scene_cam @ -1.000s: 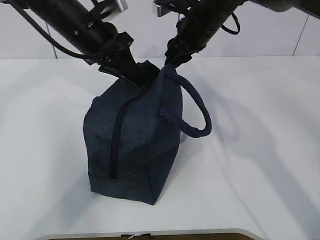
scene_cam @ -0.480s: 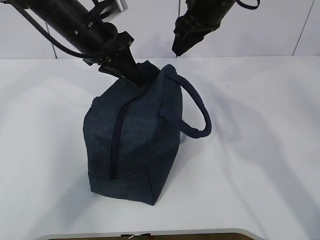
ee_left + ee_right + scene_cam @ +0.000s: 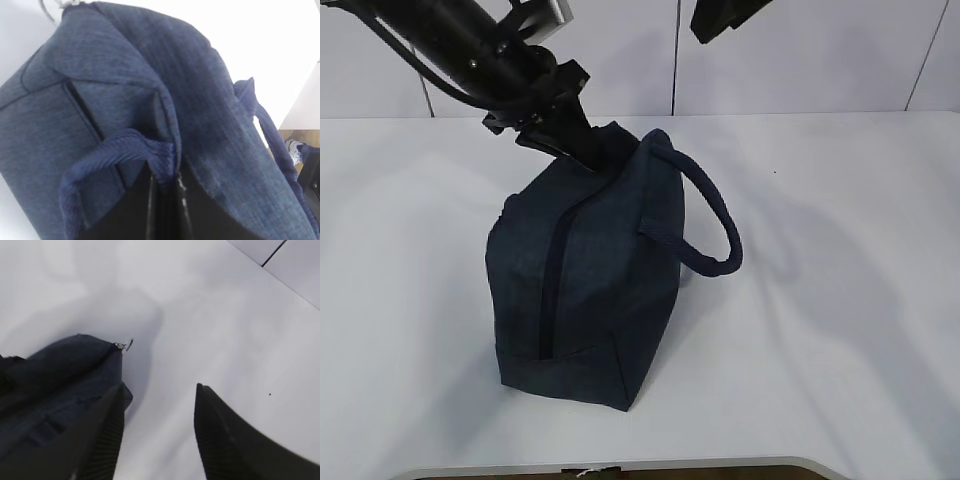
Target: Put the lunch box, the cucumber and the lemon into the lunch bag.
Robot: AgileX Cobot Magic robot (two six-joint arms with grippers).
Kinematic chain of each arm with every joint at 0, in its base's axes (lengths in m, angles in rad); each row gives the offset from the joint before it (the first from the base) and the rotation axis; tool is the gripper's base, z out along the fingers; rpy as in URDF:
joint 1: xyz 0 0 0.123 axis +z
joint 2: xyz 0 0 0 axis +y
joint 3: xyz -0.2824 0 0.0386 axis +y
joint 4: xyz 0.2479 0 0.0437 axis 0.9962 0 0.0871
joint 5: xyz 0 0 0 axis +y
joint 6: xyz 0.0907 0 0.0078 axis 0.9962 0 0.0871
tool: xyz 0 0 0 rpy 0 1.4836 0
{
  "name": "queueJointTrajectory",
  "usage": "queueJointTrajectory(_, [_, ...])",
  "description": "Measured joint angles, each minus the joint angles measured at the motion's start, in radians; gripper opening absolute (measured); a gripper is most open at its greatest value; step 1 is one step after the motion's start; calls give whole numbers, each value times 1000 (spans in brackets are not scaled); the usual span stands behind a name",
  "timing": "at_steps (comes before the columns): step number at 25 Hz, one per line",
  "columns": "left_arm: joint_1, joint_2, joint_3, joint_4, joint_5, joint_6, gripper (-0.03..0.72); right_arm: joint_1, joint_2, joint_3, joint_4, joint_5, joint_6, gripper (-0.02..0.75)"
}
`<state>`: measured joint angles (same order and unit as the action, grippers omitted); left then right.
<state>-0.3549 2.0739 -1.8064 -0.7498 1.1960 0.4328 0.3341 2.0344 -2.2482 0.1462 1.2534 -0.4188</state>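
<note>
Bag [image 3: 585, 290] zipped, contents hidden. Left gripper [image 3: 582, 150] clenched on its handle [image 3: 117, 150]; right gripper [image 3: 157, 435], mostly cropped, hangs released above.

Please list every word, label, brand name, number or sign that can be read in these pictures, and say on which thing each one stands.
None: no readable text shows in any view.
The lunch bag shows only plain navy fabric and its zipper; no logo is in sight.
The table and the wall panels behind it carry no print.
</note>
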Motion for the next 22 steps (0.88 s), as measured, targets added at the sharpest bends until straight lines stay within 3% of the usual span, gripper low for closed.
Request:
queueJointTrajectory(12, [0,0,-2,37,0,-57,3,0,-57,14,11,2,311,377])
queueJointTrajectory(22, [0,0,-2,48,0,-112,10,0,-281,388,-4,2,352,377])
